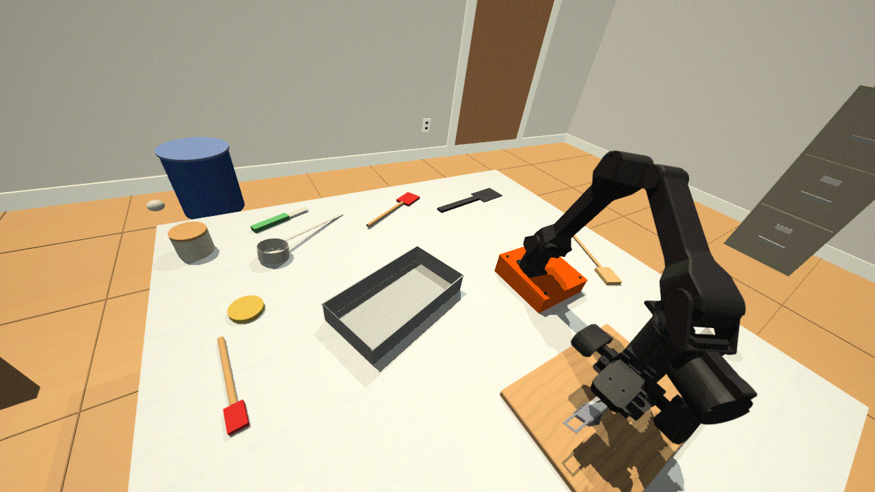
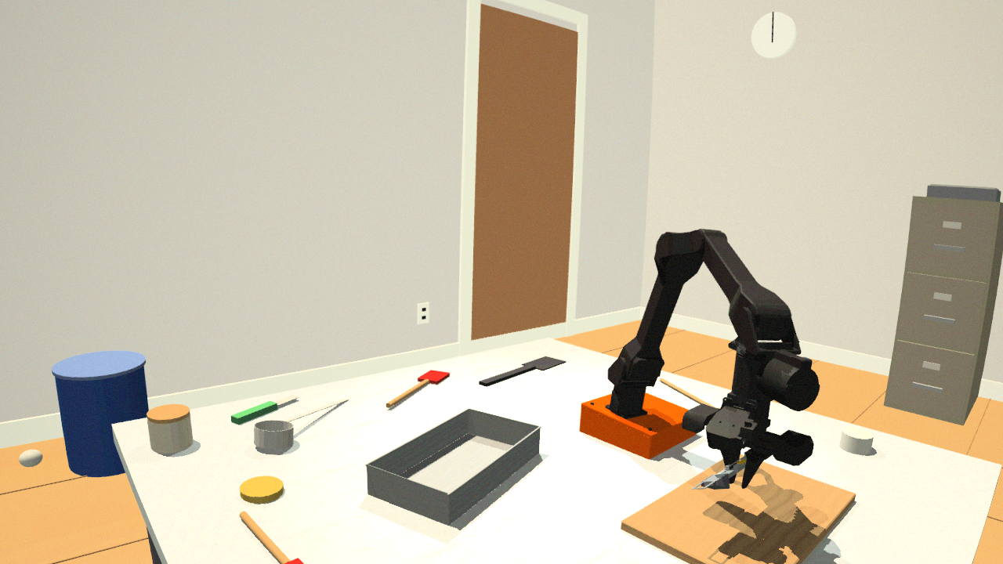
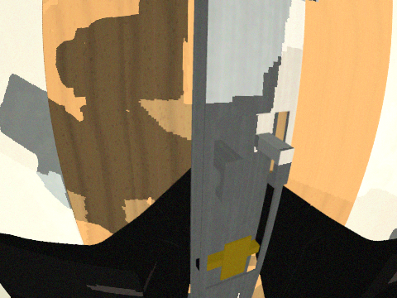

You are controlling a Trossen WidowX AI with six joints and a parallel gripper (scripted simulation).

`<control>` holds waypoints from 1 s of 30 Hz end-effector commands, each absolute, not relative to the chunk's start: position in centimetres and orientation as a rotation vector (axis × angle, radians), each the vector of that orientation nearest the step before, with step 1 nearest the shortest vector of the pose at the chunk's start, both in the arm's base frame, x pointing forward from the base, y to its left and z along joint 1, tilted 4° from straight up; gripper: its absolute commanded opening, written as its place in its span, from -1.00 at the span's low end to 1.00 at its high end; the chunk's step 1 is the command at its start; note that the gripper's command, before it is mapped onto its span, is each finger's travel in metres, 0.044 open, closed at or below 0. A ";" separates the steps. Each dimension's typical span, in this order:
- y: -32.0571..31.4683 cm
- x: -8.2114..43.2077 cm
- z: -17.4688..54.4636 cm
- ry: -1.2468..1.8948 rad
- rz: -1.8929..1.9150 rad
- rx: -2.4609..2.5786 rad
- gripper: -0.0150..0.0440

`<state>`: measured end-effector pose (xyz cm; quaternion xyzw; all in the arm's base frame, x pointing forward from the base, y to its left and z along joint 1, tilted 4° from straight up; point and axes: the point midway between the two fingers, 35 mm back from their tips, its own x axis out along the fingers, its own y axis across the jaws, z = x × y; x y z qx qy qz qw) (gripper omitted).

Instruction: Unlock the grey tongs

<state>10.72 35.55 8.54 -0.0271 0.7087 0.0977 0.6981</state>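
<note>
Tongs [image 1: 588, 415] [image 2: 716, 480] [image 3: 237, 128] in pincer [image 1: 616, 394] [image 2: 739, 482] [image 3: 224, 178], long axis aslant, tips downward above wooden board [image 1: 538, 394] [image 2: 666, 517] [image 3: 339, 103]

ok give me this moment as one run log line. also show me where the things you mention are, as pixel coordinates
black claw [image 1: 602, 406] [image 2: 740, 482] [image 3: 224, 178]: shut on grey metal tongs [image 1: 585, 415] [image 2: 716, 481] [image 3: 233, 182] | tongs: over brown wooden board [image 1: 532, 398] [image 2: 659, 522] [image 3: 343, 103] | release: not yet done

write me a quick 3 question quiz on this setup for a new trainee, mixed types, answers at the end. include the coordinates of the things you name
1. True or false: the grey tongs [image 1: 588, 415] [image 2: 716, 481] [image 3: 236, 124] are lying inside the roasting tin [image 1: 374, 354] [image 2: 448, 506].
2. Multiple choice: what colour is the block under the arm's foot? a) blue b) orange c) green
3. Fill in the blank: the gripper [image 2: 740, 482] [image 3: 224, 178] is closed on the ____ over the wooden board [image 1: 532, 398] [image 2: 659, 522] [image 3: 347, 103].

Key: 1 false; 2 b; 3 tongs
</note>
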 end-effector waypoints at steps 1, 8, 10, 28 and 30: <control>35.5 10.6 7.6 1.585 0.215 -0.066 -1.00; 35.6 10.6 6.5 1.585 0.215 -0.066 -1.00; 35.6 10.5 6.2 1.585 0.215 -0.067 -1.00; 35.7 10.5 5.3 1.582 0.219 -0.068 -0.47; 35.7 10.5 5.3 1.582 0.219 -0.068 -0.29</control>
